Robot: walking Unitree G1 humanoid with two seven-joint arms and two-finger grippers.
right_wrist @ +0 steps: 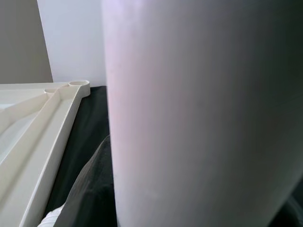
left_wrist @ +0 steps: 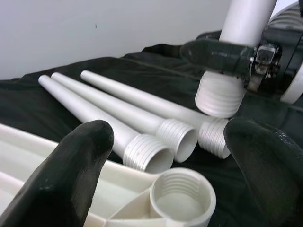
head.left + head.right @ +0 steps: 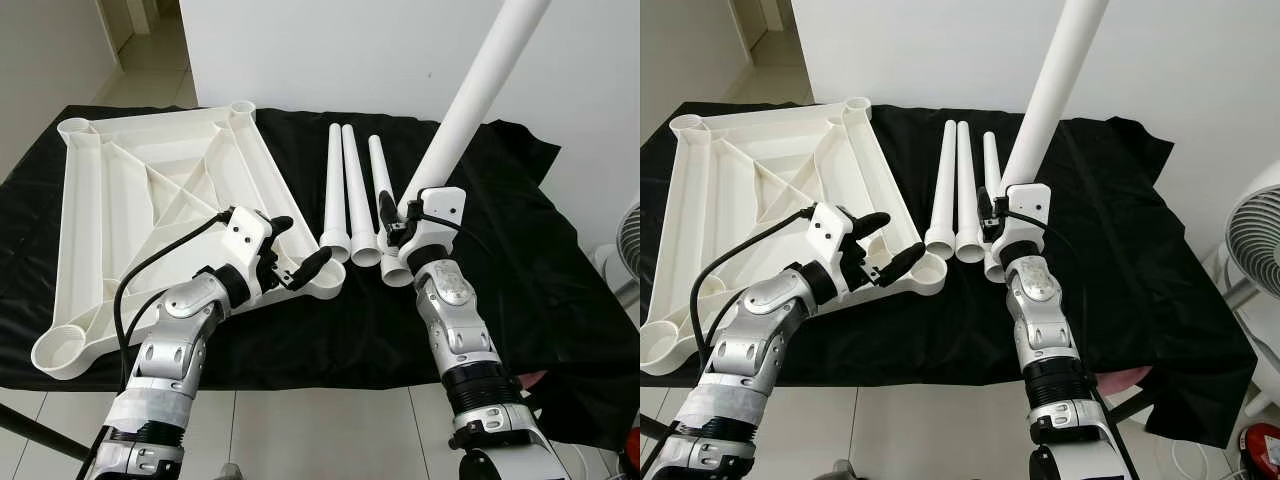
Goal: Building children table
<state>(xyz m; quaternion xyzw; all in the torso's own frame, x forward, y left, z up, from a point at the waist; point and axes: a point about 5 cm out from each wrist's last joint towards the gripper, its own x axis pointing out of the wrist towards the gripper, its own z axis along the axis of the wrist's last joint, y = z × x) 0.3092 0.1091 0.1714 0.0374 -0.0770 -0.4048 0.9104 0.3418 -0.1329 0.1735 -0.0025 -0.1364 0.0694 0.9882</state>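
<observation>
While gripped by right hand [image 3: 398, 222], raised leg [image 3: 470, 110] above cloth.

Your two head cameras look forward and down from above at the black cloth [image 3: 520, 250]. They sit side by side, so both show the same upside-down white tabletop [image 3: 150, 200], the three lying legs [image 3: 958, 190] and both arms. Your left wrist camera looks low along its two black fingers [image 2: 71, 165], very near a threaded corner socket [image 2: 183, 198], toward the lying legs. Your right wrist camera sits so near the held leg [image 1: 199, 113] that you see white tube and a bit of tabletop.
</observation>
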